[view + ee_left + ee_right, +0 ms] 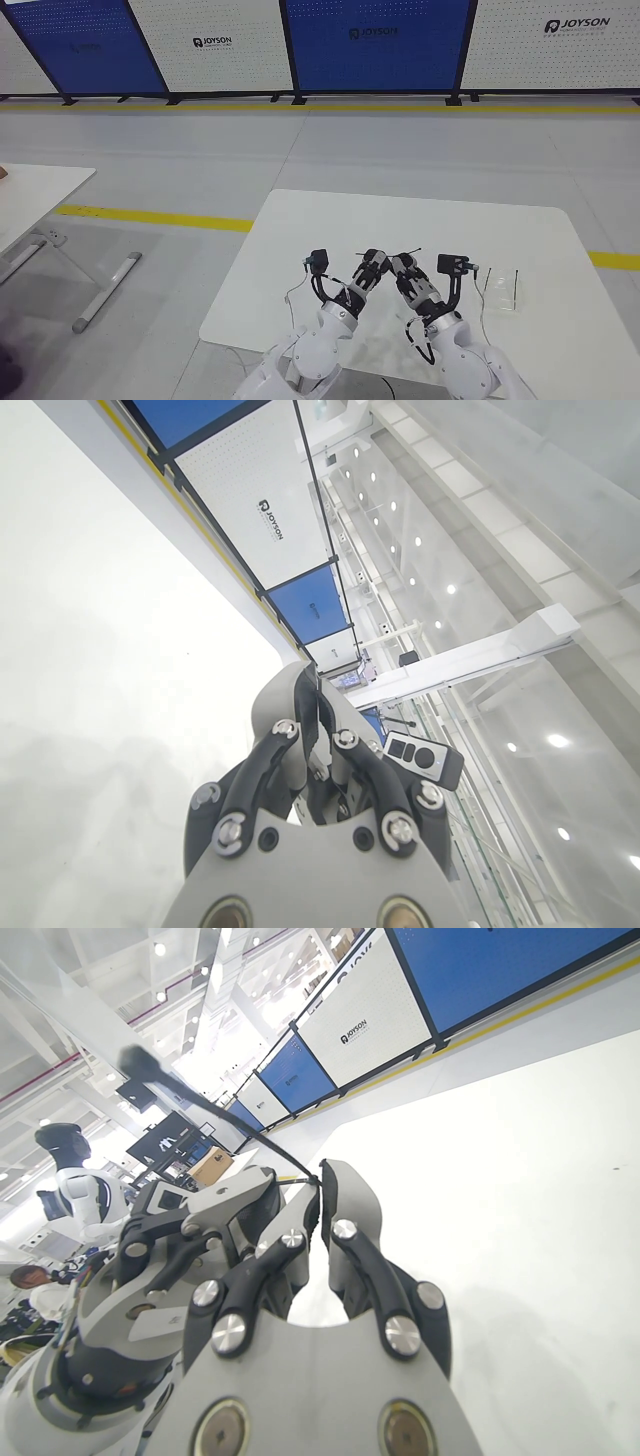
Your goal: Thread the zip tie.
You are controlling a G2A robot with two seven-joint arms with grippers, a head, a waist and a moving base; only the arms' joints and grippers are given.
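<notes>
My right pincer (320,1185) is clamped on the zip tie (220,1110). Its strap runs out from the fingertips and up into the air, ending in a blurred dark knob. My left pincer (311,682) is closed too, with a thin dark strip pinched between its pads, which I take for the tie's other end. The two meet tip to tip above the white surface (500,1153), and a clear box (500,290) rests off to my right. I judge the threading is in hand, though I cannot tell whether the tail has entered the head. To do it well, I should line the tail squarely with the slot, grip near the tip so it doesn't buckle, and feed in small pushes without twisting.
</notes>
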